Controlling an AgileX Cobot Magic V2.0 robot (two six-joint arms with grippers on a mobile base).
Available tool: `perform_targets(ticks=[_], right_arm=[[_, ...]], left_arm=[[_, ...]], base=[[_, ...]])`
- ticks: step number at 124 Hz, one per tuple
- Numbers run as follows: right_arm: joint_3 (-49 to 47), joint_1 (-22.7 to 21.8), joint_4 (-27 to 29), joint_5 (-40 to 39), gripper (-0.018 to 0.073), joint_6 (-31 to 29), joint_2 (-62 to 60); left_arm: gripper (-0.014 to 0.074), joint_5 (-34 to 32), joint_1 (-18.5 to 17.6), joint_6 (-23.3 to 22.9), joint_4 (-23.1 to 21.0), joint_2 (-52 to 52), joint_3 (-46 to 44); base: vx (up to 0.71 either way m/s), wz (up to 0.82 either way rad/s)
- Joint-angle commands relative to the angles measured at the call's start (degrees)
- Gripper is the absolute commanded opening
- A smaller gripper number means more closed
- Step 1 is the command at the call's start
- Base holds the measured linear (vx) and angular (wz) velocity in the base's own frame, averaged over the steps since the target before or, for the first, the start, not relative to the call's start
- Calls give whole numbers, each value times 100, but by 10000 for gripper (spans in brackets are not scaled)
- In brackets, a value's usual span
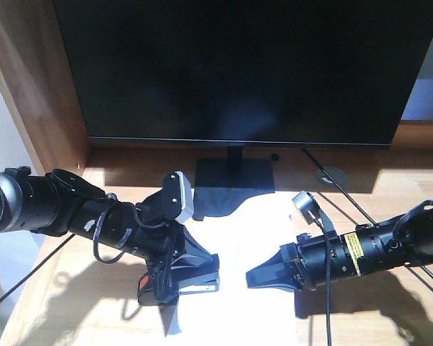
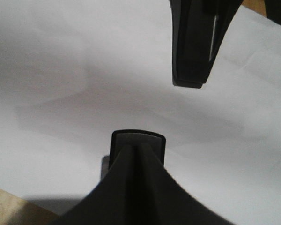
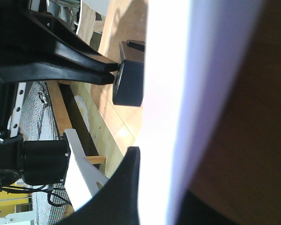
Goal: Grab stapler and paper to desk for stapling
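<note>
Paper (image 1: 234, 288) is held up off my bench (image 1: 375, 317) by my right tool, before the monitor base (image 1: 234, 189), glare washing out its edges. My left tool (image 1: 191, 270) hovers by it. I can't make out the stapler.

Large black flat-screen monitor (image 1: 238, 68) standing dark at the back, its black rectangular base (image 1: 234, 189) sitting directly below it, small round grey cable grommet (image 1: 330, 175) lying right of that base, thin black cables (image 1: 346, 202) trailing from near the grommet.
</note>
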Motion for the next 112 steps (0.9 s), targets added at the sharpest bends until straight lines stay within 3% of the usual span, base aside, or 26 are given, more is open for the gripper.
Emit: perform_targets(ticks=[1, 79, 112], right_arm=[[-96, 3, 57, -386, -3, -24, -228], [-96, 3, 37, -386, -3, -24, -228], [-96, 3, 43, -386, -3, -24, -228]], left_arm=[[-6, 134, -19, 12, -281, -296, -114], [-6, 79, -19, 55, -287, -264, -114], [-6, 73, -19, 328, -260, 373, -114]], base=[[0, 0], [0, 0], [0, 0]])
